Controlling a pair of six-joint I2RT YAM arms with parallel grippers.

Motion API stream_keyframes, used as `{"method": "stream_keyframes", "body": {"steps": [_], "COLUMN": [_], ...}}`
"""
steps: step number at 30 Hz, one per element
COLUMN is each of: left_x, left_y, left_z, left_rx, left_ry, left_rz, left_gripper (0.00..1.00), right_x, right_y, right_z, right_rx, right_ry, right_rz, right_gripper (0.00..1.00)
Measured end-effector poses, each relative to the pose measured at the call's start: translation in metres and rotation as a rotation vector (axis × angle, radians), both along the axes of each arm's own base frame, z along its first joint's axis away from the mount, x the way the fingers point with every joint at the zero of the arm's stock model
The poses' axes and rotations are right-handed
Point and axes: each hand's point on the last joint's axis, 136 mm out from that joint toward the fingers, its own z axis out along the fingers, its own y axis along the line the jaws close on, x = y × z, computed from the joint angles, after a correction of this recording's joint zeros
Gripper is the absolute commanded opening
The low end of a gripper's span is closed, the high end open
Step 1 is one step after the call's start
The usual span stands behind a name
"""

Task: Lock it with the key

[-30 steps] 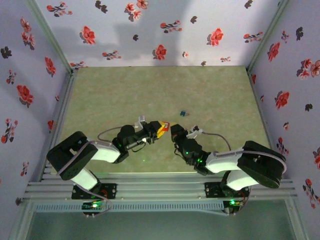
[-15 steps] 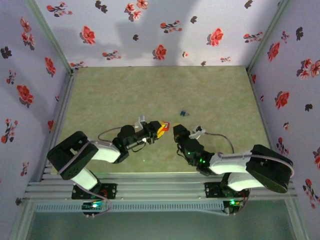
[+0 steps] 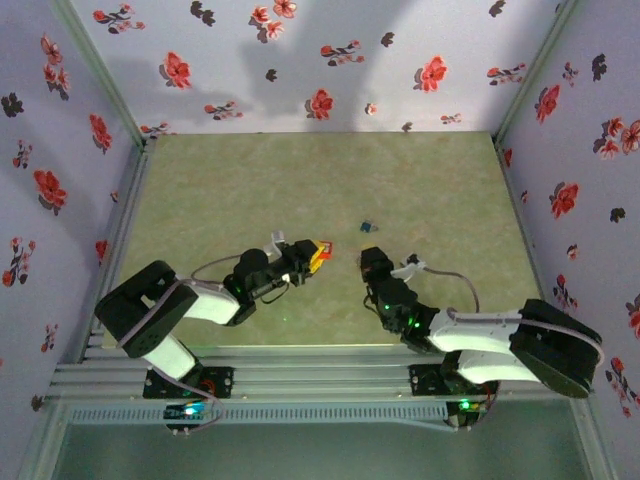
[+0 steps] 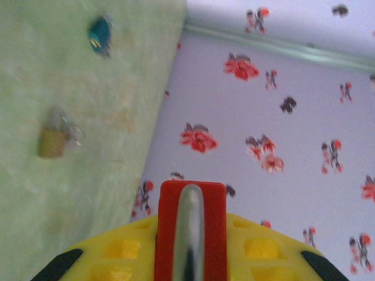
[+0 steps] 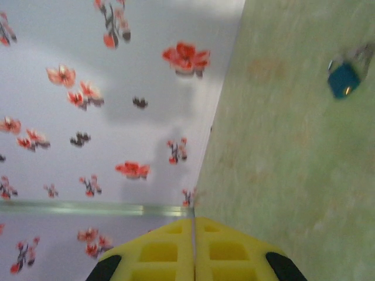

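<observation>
The key (image 3: 367,227) lies near the worktop's (image 3: 300,180) middle, just beyond the right fingers (image 5: 152,252) (clenched, empty, the nearer pair), while the left fingers (image 4: 117,252) clamp a red lock (image 4: 190,234).

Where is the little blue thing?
The blue thing lies on the green table, in the top view just beyond the right gripper's tip and right of the left gripper.
</observation>
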Motion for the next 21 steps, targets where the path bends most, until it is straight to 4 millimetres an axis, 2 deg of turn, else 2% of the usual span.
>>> {"method": "stream_keyframes", "body": {"steps": [3, 9, 12, 17, 21], "left_x": [0.004, 0.005, 0.006, 0.007, 0.007], "left_y": [0.004, 0.005, 0.005, 0.007, 0.009], "left_z": [-0.008, -0.009, -0.013, -0.034, -0.045], "left_rx": [0.020, 0.024, 0.031, 0.071, 0.102], "left_ry": [0.017, 0.019, 0.026, 0.067, 0.083], "left_rz": [0.027, 0.033, 0.034, 0.022, 0.006], "left_gripper": [0.00, 0.00, 0.00, 0.00, 0.00], "right_x": [0.000, -0.004, -0.007, -0.015, -0.021], "right_y": [-0.009, -0.024, -0.034, -0.056, -0.075], "right_z": [0.003, 0.007, 0.017, 0.034, 0.037], "right_rx": [-0.009, -0.028, -0.032, -0.058, -0.104], "right_ry": [-0.009, -0.022, -0.037, -0.058, -0.053], "right_rz": [-0.034, -0.070, -0.084, -0.107, -0.128], "right_gripper": [0.00, 0.00, 0.00, 0.00, 0.00]}}
